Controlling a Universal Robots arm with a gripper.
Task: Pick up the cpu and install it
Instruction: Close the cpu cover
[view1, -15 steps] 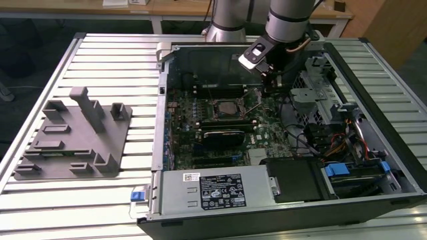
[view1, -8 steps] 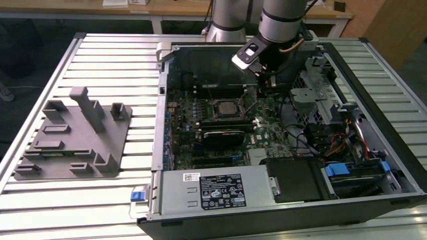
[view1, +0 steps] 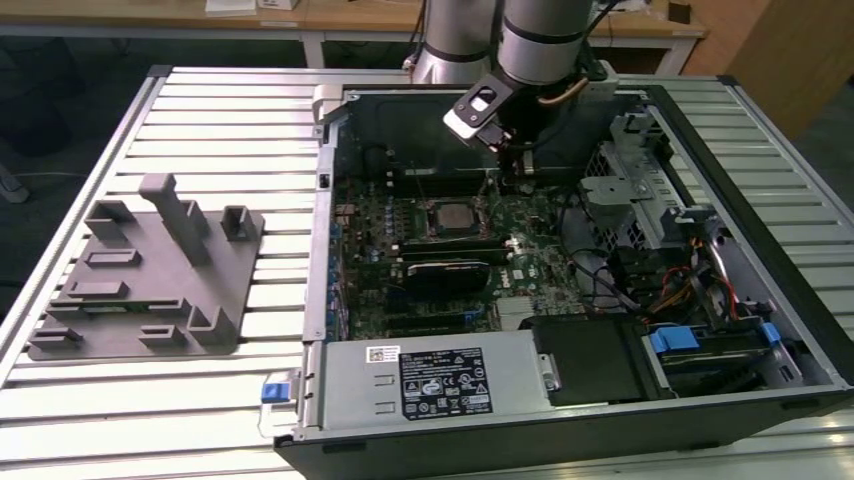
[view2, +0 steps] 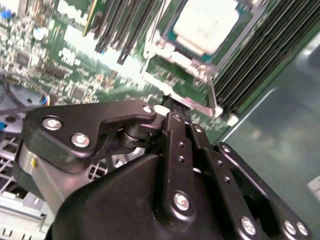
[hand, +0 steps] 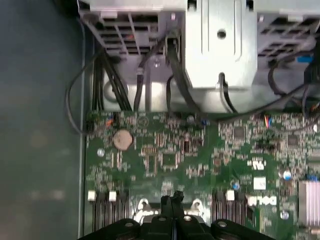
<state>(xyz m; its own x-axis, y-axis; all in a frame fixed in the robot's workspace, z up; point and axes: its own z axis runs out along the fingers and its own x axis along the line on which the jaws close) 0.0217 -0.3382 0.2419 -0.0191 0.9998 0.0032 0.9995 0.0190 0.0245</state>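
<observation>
From my console I see the gripper (view1: 513, 176) hanging inside the open computer case (view1: 318, 262), low over the motherboard (view1: 367, 300). In the first wrist view its fingers (hand: 165, 204) are clenched tip to tip, with nothing between them. The cpu (view1: 450, 213) lies flat in its socket on the board, silvery plate up. In the exterior view it sits between seven and eight o'clock from the gripper, near it but apart. The second wrist view shows me the same pale plate framed by the socket's metal, with rows of dark memory slots (view2: 250, 62) beside it and the black finger linkages in front. Past the fingertips in the first wrist view I see green board with a round coin cell (hand: 122, 140) and black cables (hand: 107, 80) running toward a metal cage. In the exterior view the grey fixture plate (view1: 147, 290) rests on the slatted table (view1: 200, 400) at nine o'clock from the case, well apart from it. At six o'clock from the cpu lies the labelled power supply (view1: 414, 385)
</observation>
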